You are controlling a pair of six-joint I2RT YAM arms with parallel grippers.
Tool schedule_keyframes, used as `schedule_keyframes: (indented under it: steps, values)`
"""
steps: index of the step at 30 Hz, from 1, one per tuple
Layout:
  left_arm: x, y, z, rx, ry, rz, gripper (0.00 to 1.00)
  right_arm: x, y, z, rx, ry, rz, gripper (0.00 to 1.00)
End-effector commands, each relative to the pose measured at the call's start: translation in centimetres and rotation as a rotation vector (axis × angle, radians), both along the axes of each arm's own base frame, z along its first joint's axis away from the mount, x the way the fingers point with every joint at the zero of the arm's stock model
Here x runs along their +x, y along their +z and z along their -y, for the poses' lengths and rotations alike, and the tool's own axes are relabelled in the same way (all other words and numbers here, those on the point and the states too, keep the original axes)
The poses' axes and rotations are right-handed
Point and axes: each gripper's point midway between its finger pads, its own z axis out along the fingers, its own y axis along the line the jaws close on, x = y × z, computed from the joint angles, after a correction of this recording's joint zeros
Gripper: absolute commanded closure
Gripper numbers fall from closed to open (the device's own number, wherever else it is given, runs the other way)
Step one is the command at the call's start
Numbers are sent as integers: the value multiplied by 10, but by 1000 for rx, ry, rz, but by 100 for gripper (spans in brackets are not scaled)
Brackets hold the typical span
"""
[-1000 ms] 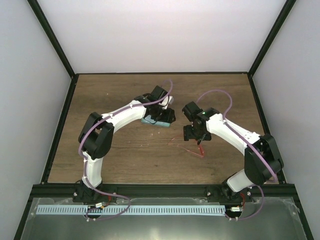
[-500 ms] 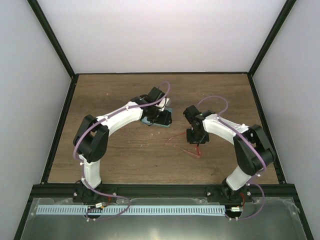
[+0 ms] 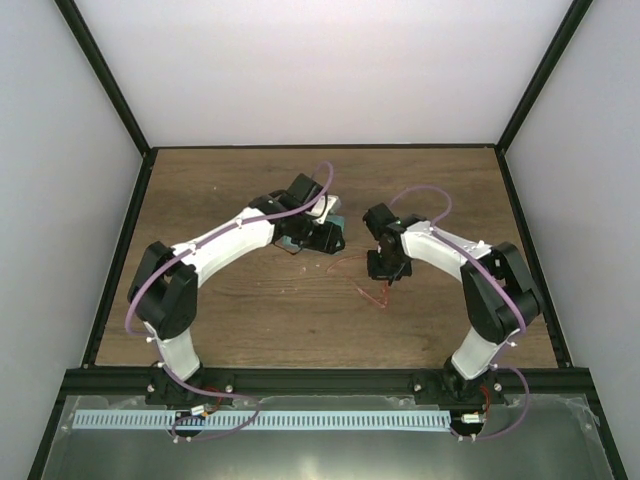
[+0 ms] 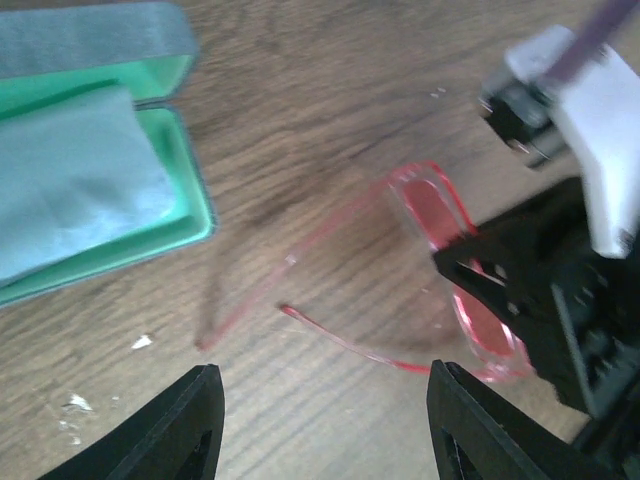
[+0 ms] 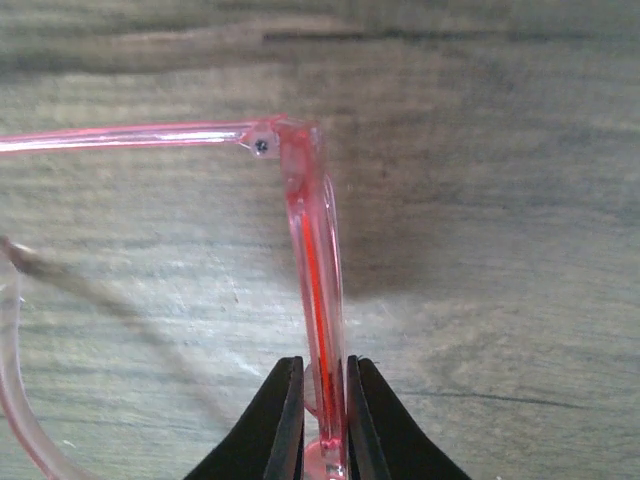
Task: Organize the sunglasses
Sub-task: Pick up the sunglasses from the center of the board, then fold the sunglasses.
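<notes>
Between the nearly closed tips of the right pincer (image 5: 322, 385), the thin red translucent sunglasses (image 5: 305, 220) sit clamped by their front rim, best carried slowly and level to the green-lined blue-grey case (image 4: 197, 190) at its left.

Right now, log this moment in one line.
right gripper shut on red translucent sunglasses; left gripper open; blue-grey case open, light blue cloth inside

Cloth (image 4: 70, 190) is in the case (image 4: 195, 195), mid-table (image 3: 220, 310). Sunglasses (image 4: 425, 205) are just right of the case and a bit nearer the bases, front pinched in the right gripper (image 5: 322, 375). Left gripper (image 4: 320, 400) hangs spread above, between case and sunglasses.
</notes>
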Motion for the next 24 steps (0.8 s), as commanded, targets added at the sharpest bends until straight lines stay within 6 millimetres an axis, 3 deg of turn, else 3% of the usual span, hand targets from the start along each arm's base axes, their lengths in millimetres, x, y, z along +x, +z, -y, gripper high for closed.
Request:
schedule_keyframes:
  steps: [1, 6, 15, 21, 24]
  values:
    - [-27, 16, 18, -53, -91, 3, 43, 21, 15, 1, 9, -107, 27, 99]
    - [-46, 6, 13, 7, -99, -6, 46, 33, 27, 1, 26, -177, 46, 99]
    - [-44, -12, 8, 88, -57, -37, 46, 57, 52, 16, -32, -279, 114, 99]
    - [-47, -31, 14, 99, -65, -101, 44, 73, 81, 14, -10, -295, 203, 99]
    - [-42, -36, 23, 90, -60, -115, 44, 73, 86, 8, 33, -285, 208, 99]
